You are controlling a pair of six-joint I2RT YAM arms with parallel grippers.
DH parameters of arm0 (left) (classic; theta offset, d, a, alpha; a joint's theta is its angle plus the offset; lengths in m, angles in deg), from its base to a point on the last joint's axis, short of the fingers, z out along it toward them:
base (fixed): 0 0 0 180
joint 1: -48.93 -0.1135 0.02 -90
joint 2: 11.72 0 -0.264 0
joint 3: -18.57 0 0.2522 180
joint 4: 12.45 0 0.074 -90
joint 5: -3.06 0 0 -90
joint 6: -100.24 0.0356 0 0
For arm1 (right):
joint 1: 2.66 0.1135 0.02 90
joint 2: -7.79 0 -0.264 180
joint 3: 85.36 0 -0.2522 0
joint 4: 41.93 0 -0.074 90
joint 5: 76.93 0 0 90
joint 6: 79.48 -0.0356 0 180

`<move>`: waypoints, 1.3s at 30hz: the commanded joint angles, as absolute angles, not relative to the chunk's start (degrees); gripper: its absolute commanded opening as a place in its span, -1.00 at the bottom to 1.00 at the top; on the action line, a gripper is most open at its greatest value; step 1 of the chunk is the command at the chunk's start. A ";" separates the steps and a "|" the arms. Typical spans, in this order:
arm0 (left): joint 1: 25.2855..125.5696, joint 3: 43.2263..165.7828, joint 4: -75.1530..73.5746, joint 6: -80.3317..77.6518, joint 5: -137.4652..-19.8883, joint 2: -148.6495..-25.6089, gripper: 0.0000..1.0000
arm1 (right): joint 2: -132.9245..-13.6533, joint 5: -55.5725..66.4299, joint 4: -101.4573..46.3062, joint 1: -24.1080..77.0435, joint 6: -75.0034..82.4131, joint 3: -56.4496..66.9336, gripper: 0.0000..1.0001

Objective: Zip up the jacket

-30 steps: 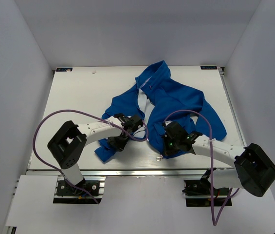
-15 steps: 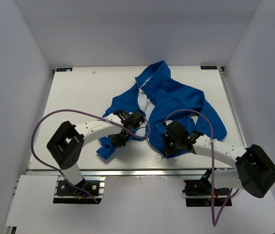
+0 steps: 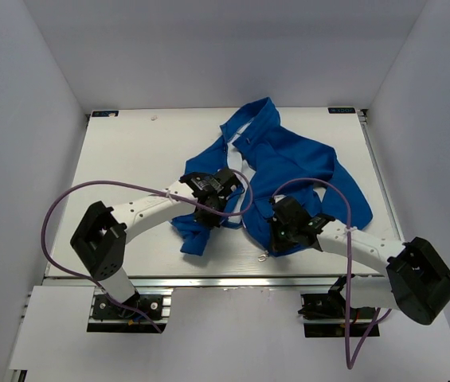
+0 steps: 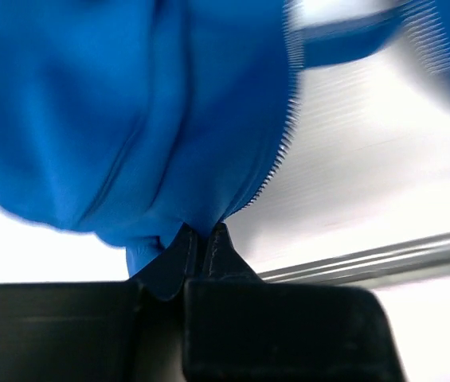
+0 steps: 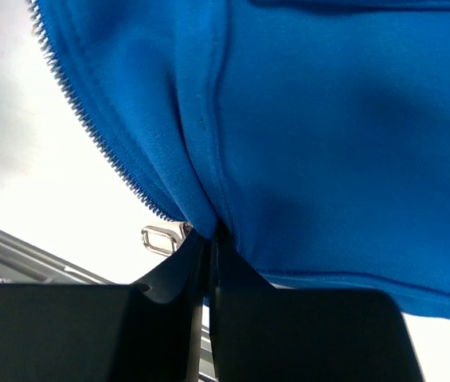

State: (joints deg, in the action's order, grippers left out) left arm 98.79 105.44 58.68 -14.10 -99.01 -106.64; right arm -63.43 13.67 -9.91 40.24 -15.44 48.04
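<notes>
A white table [image 3: 121, 159] is sitting between grey walls, with the jacket [image 3: 292, 159] lying rumpled from its middle toward the far right corner. The left gripper [image 4: 203, 239] is pinching one front hem beside its zipper teeth [image 4: 279, 147]. The right gripper [image 5: 211, 239] is pinching the other hem, with the zipper pull [image 5: 158, 237] lying just beside it toward the near edge, so the left hem likely needs carrying rightward.

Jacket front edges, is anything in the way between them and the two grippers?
Nothing visible. The left gripper and right gripper are each shut directly on the jacket fabric, right beside its zipper teeth.
</notes>
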 commanded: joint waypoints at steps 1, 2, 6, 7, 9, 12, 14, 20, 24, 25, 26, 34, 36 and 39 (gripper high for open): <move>98.76 107.48 48.09 -15.86 -90.21 -104.44 -0.91 | -61.65 15.71 -8.31 38.57 -17.86 47.92 -1.00; 98.76 107.13 46.94 -15.34 -88.01 -104.71 -0.79 | -60.86 15.53 -8.39 38.21 -18.57 48.09 -1.00; 99.99 102.92 42.18 -13.23 -76.56 -106.03 -0.37 | -58.83 14.13 -8.92 36.28 -18.92 48.62 -1.00; 100.34 102.56 42.27 -13.23 -76.65 -106.29 -0.27 | -58.31 14.04 -8.75 36.19 -19.10 48.62 -1.00; 100.61 101.77 41.92 -12.70 -76.04 -106.38 0.21 | -58.04 13.77 -8.57 35.75 -19.01 48.62 -1.00; 100.70 101.86 41.57 -11.73 -76.39 -106.03 0.47 | -57.34 13.51 -8.22 35.75 -19.01 48.53 -1.00; 100.78 102.12 41.39 -11.29 -77.00 -106.03 0.49 | -56.90 13.51 -8.13 35.75 -19.19 48.62 -1.00; 101.48 103.00 44.46 -10.06 -80.86 -107.70 0.14 | -55.05 13.51 -7.61 35.75 -19.54 49.06 -1.00; 101.66 102.74 46.84 -10.24 -83.07 -108.14 -0.21 | -54.61 13.51 -7.52 35.75 -19.71 49.06 -1.00; 101.75 102.47 46.49 -10.24 -82.81 -107.97 -0.35 | -54.70 13.51 -7.60 35.75 -19.71 48.97 -1.00; 101.84 102.39 46.23 -10.24 -82.46 -107.79 -0.48 | -54.79 13.51 -7.69 35.66 -19.71 48.97 -1.00; 101.93 103.35 44.39 -9.80 -82.37 -106.47 -1.00 | -53.65 11.49 -10.06 35.75 -18.05 48.27 -1.00; 101.93 103.87 43.16 -9.71 -82.10 -105.25 -1.00 | -53.03 10.35 -11.38 35.75 -17.35 47.92 -1.00; 101.93 105.72 41.84 -10.06 -82.97 -103.05 -1.00 | -52.06 8.77 -14.19 35.66 -17.08 47.30 -1.00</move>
State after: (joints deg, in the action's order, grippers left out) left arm 101.46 102.35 45.74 -10.16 -82.12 -108.25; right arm -53.81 11.11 -9.21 35.95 -18.28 48.84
